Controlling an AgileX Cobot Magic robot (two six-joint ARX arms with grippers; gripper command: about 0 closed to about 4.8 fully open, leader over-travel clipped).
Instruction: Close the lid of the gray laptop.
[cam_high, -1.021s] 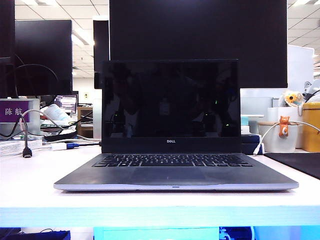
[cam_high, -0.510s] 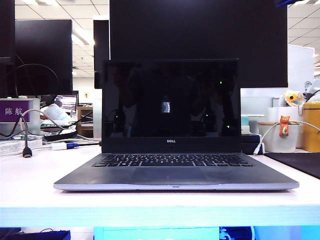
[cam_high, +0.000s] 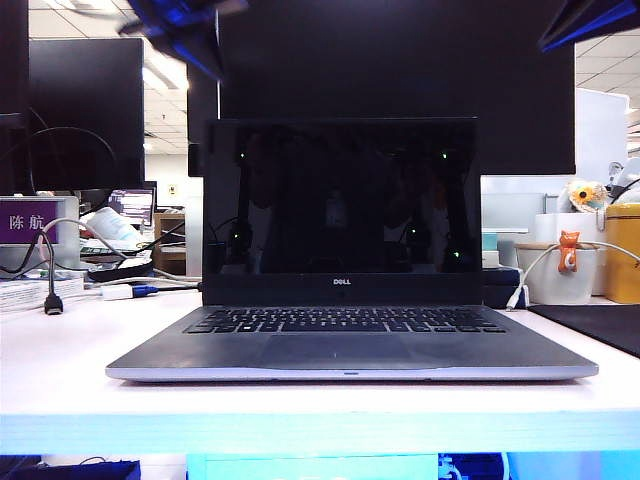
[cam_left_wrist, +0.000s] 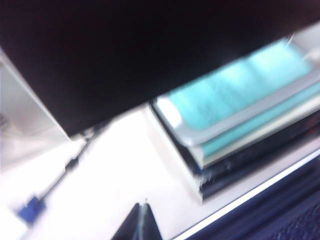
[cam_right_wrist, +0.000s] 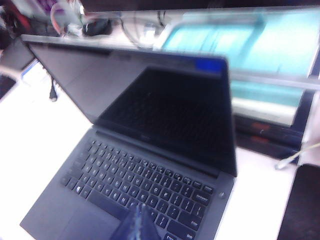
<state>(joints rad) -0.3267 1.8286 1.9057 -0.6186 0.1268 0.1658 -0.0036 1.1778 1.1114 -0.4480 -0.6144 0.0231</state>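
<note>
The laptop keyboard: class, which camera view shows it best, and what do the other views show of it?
The right wrist view: it looks down on the keyboard, with individual keys visible. The exterior view shows the keyboard edge-on, as a thin dark strip. The blurred left wrist view shows none of it.

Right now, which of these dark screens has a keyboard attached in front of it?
Only the gray laptop: its lid stands upright above a black keyboard. The bigger monitor behind has none. The left gripper and right gripper hover above.
</note>
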